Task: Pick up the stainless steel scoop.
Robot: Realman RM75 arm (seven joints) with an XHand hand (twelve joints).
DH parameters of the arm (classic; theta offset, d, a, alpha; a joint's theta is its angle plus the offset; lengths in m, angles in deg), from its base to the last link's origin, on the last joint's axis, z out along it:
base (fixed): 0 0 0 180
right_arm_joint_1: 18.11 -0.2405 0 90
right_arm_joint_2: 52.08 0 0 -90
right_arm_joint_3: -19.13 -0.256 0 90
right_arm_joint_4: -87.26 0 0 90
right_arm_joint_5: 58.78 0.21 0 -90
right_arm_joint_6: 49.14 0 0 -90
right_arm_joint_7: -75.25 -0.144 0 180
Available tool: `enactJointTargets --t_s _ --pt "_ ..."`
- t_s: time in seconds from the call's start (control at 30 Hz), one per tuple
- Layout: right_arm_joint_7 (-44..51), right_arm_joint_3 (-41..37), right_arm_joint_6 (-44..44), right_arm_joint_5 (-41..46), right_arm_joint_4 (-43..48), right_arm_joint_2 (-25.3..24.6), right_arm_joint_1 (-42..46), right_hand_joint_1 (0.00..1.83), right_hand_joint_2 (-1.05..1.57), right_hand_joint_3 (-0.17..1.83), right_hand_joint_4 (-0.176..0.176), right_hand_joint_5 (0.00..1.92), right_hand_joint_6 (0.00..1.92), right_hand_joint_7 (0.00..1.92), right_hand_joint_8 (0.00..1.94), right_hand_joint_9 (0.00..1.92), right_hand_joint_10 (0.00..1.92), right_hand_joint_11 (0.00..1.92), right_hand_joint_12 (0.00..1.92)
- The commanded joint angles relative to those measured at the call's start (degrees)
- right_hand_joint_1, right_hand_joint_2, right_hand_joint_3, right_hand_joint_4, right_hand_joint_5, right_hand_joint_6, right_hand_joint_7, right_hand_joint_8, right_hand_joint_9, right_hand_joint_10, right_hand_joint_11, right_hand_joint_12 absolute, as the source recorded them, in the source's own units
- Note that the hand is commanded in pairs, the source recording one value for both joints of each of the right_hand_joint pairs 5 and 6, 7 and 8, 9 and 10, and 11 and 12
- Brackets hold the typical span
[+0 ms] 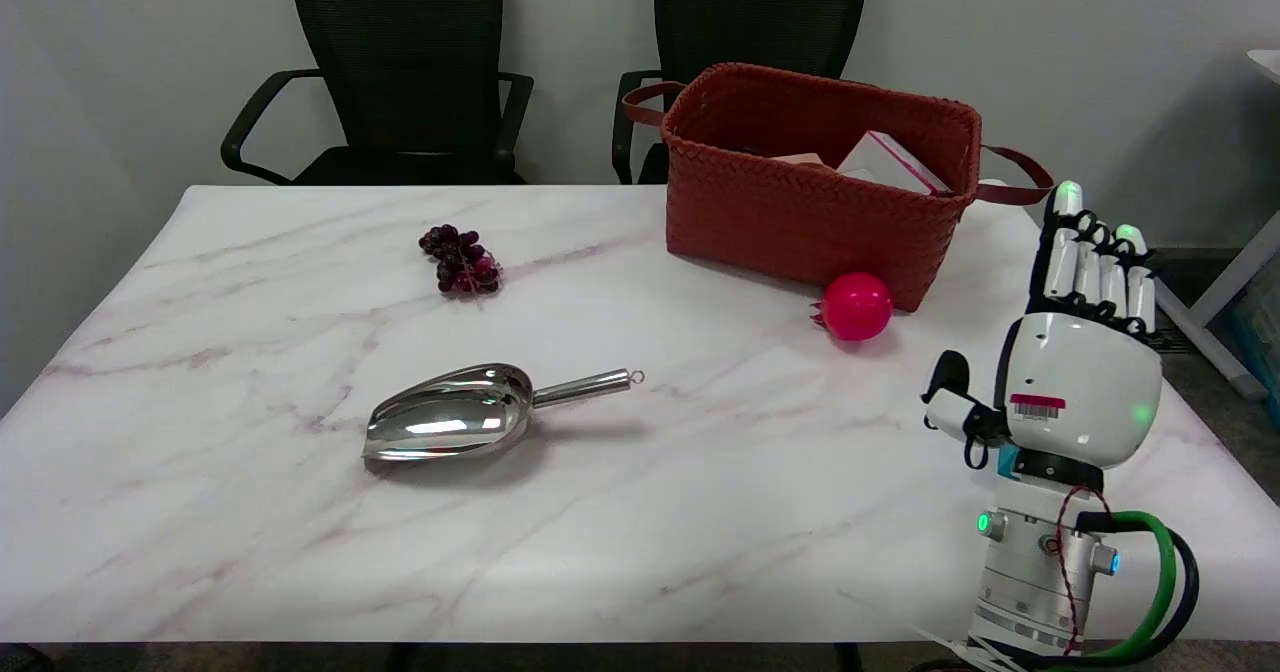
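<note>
- Head view: the scoop (470, 420) lies on the worktop (250, 552), left of centre and toward the near edge, with nothing touching it.
- Its bowl faces up and opens toward the lower left; the thin handle runs off to the right and slightly away, ending in a small hanging loop. The long axis therefore goes from lower left to upper right, close to level across the picture.
- The right hand (1080, 362) is raised over the worktop's right side, well apart from the scoop. Its fingers (1090, 267) point upward and lie close side by side, the thumb sticks out to the left, and it holds nothing: the fingers are released.
- Risks, as I judge them: the polished metal is slick and the handle is narrow and low, so fingers closing from above may push it along the marble and not get under it.
- A hold far out on the handle could let the heavier bowl tip down or twist in the grip.
- A pink ball (857, 305) sits just in front of a woven basket (800, 212), near the hand's likely path; a low sweep could knock it rolling.
- A bunch of grapes (462, 260) lies behind the scoop, apart from it.
</note>
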State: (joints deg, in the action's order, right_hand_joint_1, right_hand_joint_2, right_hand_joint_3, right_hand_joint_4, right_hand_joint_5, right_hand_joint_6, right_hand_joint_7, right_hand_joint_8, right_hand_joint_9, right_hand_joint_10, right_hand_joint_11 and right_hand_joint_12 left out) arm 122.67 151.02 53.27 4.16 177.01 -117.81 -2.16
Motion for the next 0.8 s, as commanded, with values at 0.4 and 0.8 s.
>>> enactJointTargets --t_s 0.4,0.8 --pt "5.1 4.3 -8.2 -0.5 7.4 -0.8 0.6 1.35 0.5 0.96 0.0 0.03 0.03 0.21 0.21 0.22 0.22 0.16 0.16" --pt "7.4 6.0 -26.8 0.2 9.0 -9.4 -1.6 1.36 0.52 1.08 0.0 0.04 0.04 0.23 0.23 0.22 0.22 0.18 0.18"
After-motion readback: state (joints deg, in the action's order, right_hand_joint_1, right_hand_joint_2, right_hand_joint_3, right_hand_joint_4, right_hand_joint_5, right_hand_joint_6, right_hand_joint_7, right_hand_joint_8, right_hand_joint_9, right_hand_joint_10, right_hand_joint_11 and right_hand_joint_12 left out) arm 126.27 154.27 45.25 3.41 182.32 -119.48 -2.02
